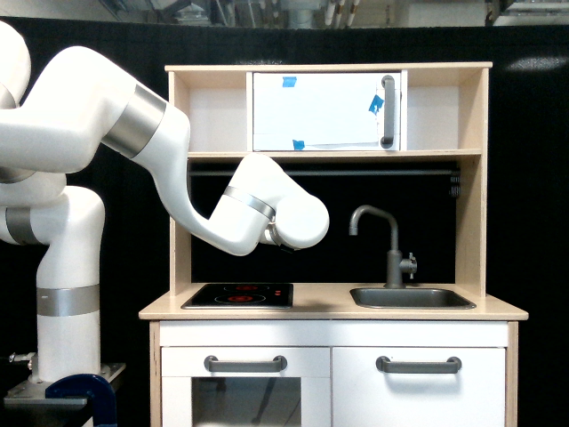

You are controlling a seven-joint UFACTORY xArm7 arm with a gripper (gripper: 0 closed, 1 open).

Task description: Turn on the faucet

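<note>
Approach step, judging by the gap: arm's wrist (298, 220) hangs above counter between hob (238, 294) and faucet (391, 249), well apart from it. Fingers hidden behind wrist, can't tell open/closed or holding anything. Faucet stands at back of sink (411, 298); sink looks empty. Next: reach toward side knob (409, 262) on the exterior view's right.
</note>
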